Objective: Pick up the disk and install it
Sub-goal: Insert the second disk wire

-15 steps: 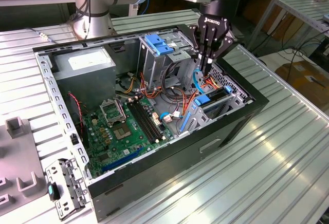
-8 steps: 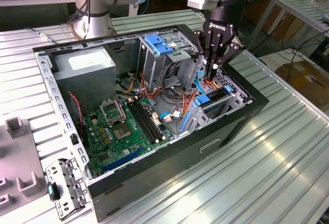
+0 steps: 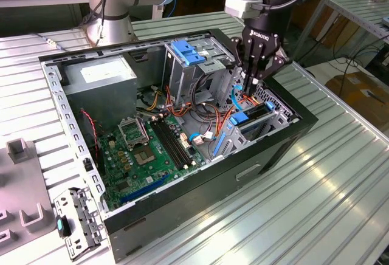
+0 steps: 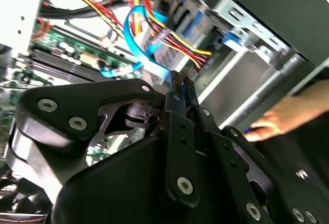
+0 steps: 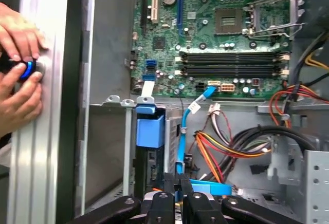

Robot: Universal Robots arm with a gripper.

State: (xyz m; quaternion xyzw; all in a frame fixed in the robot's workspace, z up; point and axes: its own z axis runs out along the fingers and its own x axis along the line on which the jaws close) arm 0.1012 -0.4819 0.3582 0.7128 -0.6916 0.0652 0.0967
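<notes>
The disk (image 3: 249, 118) stood on edge in the drive bay at the front corner of the open computer case (image 3: 255, 163), towards the exterior view's right. In the first wrist view its blue bracket (image 5: 149, 131) showed at the mouth of the bay, with the dark edge of the drive beneath it.

Just beside the bay, the gripper (image 3: 249, 89) reached straight down into the case. In both wrist views its fingers (image 5: 167, 185) were drawn together, with barely a slit between the tips (image 4: 176, 82). The tips met at a flat light-blue data cable (image 5: 183, 131); whether they actually pinched it could not be told. The same cable curled upward behind the fingers in the second wrist view (image 4: 134, 34).

A bundle of red, orange and yellow wires (image 5: 216, 149) ran close by the cable. Beyond lay the green motherboard (image 3: 146, 149), with its black memory slots (image 5: 231, 64) and processor socket (image 5: 229, 21). A grey power supply (image 3: 100, 76) sat in the far corner of the case, and a metal drive cage with a blue tab (image 3: 188, 52) stood near the arm.

Outside the case wall, a person's hands (image 5: 18, 75) held a small object with a blue button against the ribbed metal table (image 3: 316, 204).
</notes>
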